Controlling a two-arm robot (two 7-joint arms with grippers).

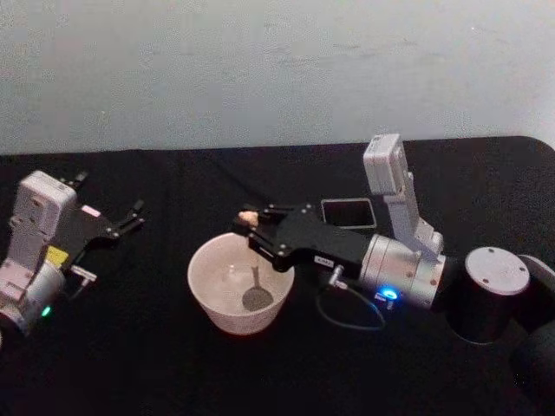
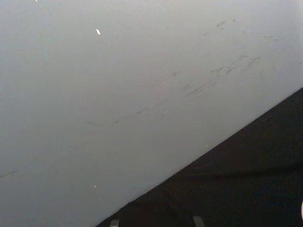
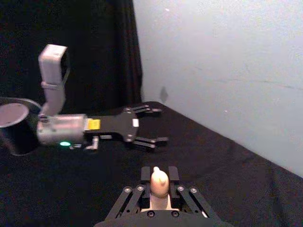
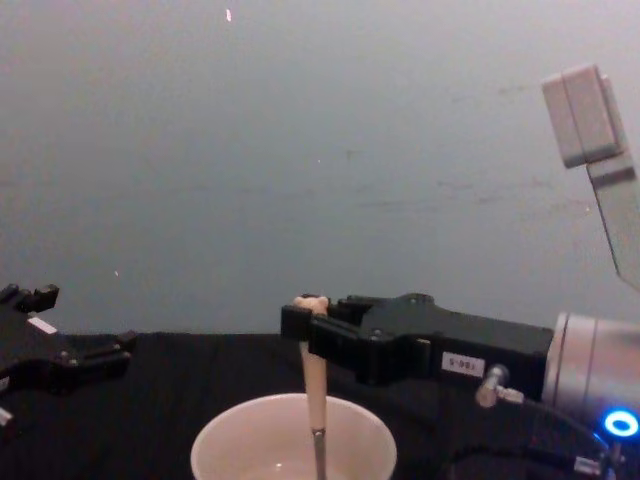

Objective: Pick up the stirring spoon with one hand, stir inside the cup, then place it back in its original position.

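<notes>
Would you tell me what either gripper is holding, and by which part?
The right gripper holds the spoon by its handle top, just under the bear head, bowl down in the cup. The left gripper holds nothing.

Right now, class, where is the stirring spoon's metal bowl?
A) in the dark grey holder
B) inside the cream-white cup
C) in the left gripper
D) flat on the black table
B: the right gripper holds the stirring spoon upright by its handle, its bowl down inside the cup; the left gripper rests open at the left of the table.
</notes>
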